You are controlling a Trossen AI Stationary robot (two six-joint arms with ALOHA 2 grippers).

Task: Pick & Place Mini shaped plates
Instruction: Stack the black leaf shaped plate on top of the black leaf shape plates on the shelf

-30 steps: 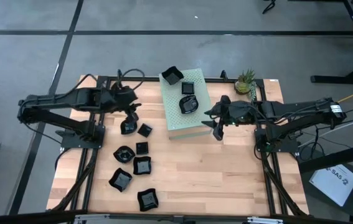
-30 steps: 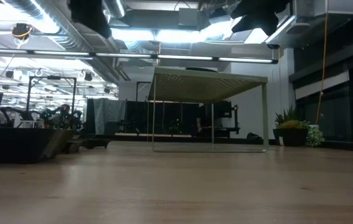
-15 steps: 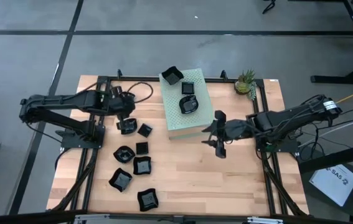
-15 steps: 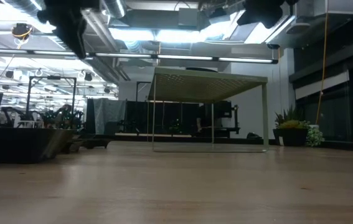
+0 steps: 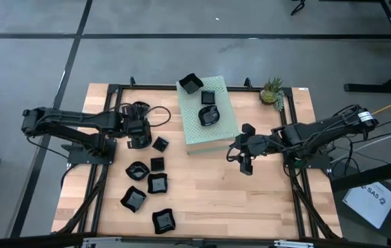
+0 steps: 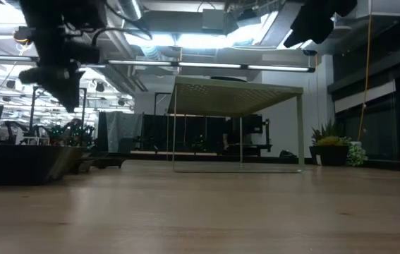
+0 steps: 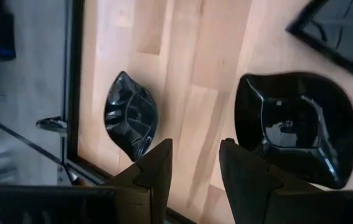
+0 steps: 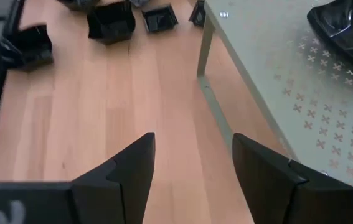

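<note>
I had the left gripper (image 5: 138, 138) low over the worktop near its left edge, fingers apart with nothing between them; in its wrist view one wavy-rimmed black plate (image 7: 296, 127) lay just past one fingertip and a second leaf-shaped plate (image 7: 131, 117) lay beside the other. The right gripper (image 5: 245, 156) hung by the near right corner of the pale green perforated stand (image 5: 224, 138), fingers half open and empty, above bare wood. Three mini plates already sat on the stand's top (image 5: 209, 116), the rest were scattered on the left half of the worktop toward the front edge (image 5: 157, 183). I judged this as the reach for the next pick on the left side. The next move, I reckoned, called for centring one rim between the left fingers, closing on it, then carrying it over to the stand
</note>
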